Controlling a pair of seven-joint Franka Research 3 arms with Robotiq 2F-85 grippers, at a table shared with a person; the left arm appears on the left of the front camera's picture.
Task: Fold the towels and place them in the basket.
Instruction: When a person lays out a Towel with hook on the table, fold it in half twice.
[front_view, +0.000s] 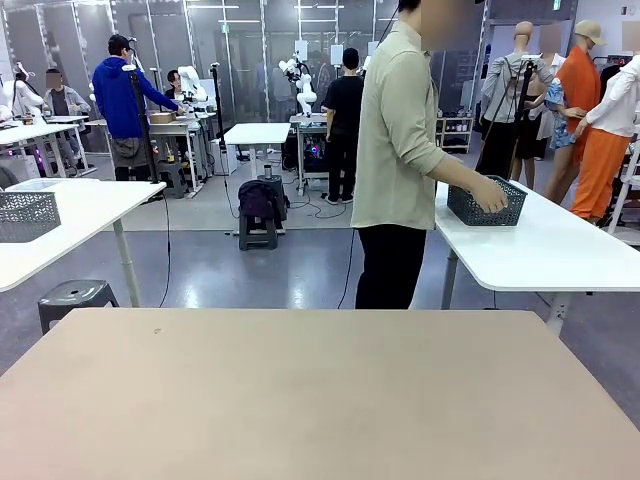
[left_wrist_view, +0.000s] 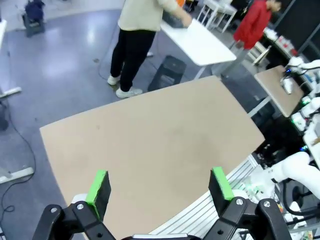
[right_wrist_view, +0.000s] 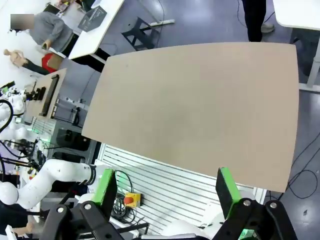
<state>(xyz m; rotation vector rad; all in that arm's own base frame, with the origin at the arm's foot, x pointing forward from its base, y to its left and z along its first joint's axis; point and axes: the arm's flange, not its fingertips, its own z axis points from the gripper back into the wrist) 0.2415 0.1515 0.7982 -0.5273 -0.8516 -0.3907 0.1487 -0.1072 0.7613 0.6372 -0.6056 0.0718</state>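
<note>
A dark grey wire-mesh basket (front_view: 487, 202) stands on a white side table beyond the far edge, and a person (front_view: 400, 140) in a pale green shirt has one hand on it. The towels are out of view. High over the bare beige table (left_wrist_view: 150, 135), my left gripper (left_wrist_view: 160, 187) hangs open with nothing between its green pads (left_wrist_view: 100, 186). My right gripper (right_wrist_view: 165, 190) is also open and empty, high above the table's near edge (right_wrist_view: 200, 100).
A second grey mesh basket (front_view: 25, 215) sits on a white table (front_view: 90, 205) at the far left. A grey stool (front_view: 72, 296) stands past the table's far left corner. White side table (front_view: 540, 250) at the far right.
</note>
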